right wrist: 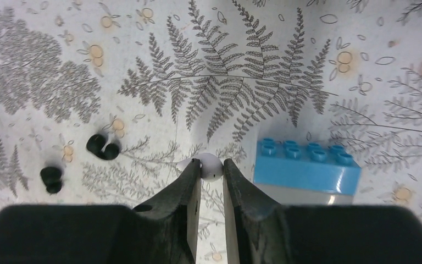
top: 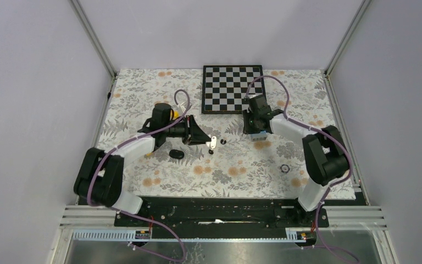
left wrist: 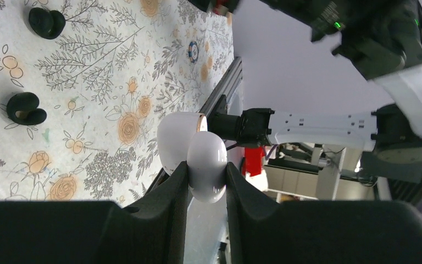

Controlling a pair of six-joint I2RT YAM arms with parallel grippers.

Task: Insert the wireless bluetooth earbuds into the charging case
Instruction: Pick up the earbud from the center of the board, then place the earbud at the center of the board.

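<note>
My left gripper (left wrist: pixel 207 168) is shut on the white charging case (left wrist: pixel 206 151) and holds it above the mat with its lid (left wrist: pixel 173 137) swung open. In the top view the charging case (top: pixel 212 142) sits mid-table at the left gripper (top: pixel 209 141) tips. My right gripper (right wrist: pixel 211 165) is shut on a small white object (right wrist: pixel 212 170), close to the mat, beside a blue brick (right wrist: pixel 306 168). Two black earbuds (right wrist: pixel 102 147) (right wrist: pixel 51 179) lie on the mat to its left. The top view shows these black earbuds (top: pixel 222 141) (top: pixel 211 152) just beside the case.
A chessboard (top: pixel 232 88) lies at the back centre. A black oval object (top: pixel 176 154) rests near the left arm, with a yellow object (top: pixel 173 113) behind it. A small dark ring (top: pixel 284 168) lies front right. Metal frame rails border the floral mat (top: pixel 143 93).
</note>
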